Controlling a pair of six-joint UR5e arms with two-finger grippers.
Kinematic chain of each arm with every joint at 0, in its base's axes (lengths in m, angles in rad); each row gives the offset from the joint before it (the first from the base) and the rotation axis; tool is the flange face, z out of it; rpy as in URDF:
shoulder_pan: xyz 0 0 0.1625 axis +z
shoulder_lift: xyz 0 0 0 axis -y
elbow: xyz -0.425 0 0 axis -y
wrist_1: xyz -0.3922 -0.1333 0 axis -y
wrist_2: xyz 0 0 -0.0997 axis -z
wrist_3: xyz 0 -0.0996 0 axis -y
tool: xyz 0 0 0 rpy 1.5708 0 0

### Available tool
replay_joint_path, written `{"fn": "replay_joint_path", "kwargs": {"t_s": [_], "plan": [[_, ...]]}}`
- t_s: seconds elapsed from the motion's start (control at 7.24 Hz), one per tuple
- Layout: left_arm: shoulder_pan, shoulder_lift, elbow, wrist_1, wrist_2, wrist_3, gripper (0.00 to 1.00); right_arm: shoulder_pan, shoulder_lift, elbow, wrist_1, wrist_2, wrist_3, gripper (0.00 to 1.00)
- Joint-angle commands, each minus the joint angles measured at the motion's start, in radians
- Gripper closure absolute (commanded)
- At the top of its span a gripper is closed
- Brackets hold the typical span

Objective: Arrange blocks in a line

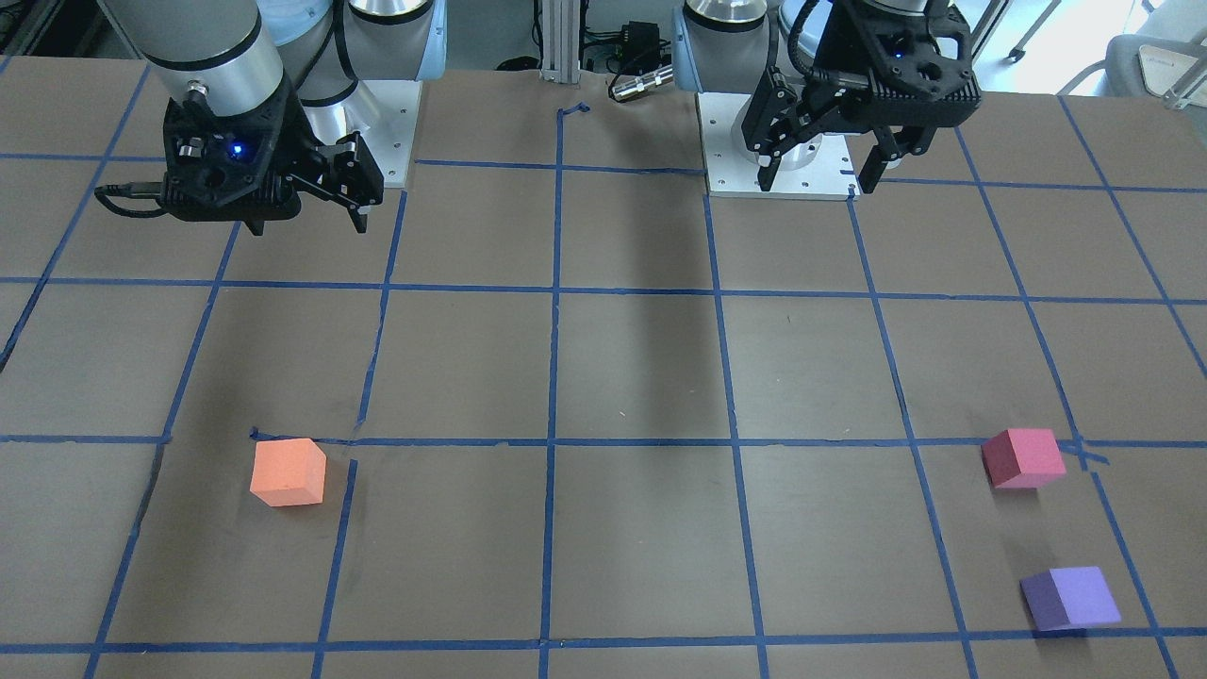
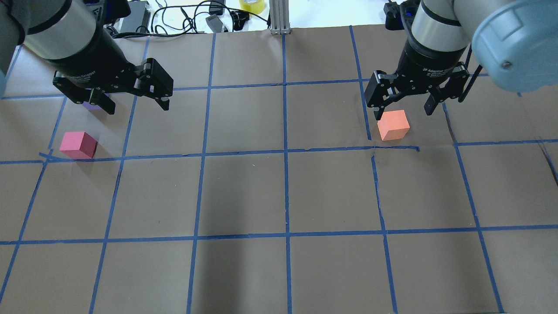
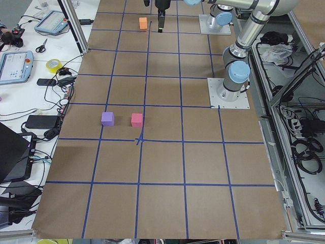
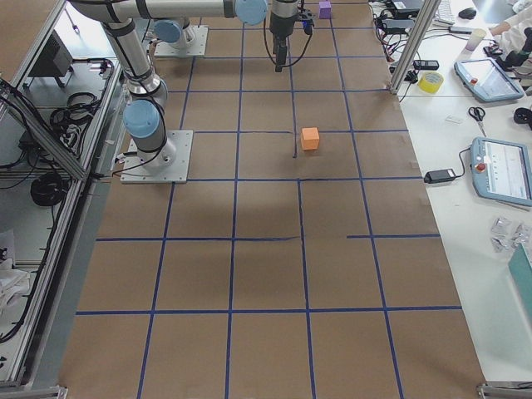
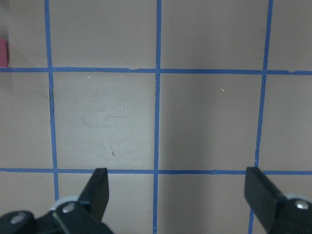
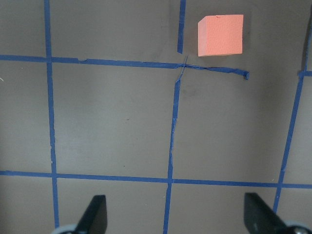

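Left jaws wide, empty | right jaws wide, empty | likely step: pre-grasp, nothing aligned | next: lower right jaws around orange block (image 1: 288,471), carry toward pink block (image 1: 1023,459), purple block (image 1: 1070,598)

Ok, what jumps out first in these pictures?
Three bright cubes stand out on the brown, blue-taped table: an orange block alone on the robot's right, and a pink block and a purple block near each other on its left. The left hand and right hand hang above, both open and empty.
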Motion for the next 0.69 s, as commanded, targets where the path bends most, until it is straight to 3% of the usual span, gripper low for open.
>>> {"fn": "replay_joint_path", "kwargs": {"t_s": [0.0,0.55], "plan": [[0.000,-0.001,-0.004,-0.001,-0.004,0.000,0.00,0.000,-0.002,-0.001,-0.005,-0.009,0.000,0.00],[0.000,-0.001,-0.007,-0.001,-0.002,-0.001,0.00,0.000,-0.020,-0.001,0.017,-0.014,0.000,0.00]]}}
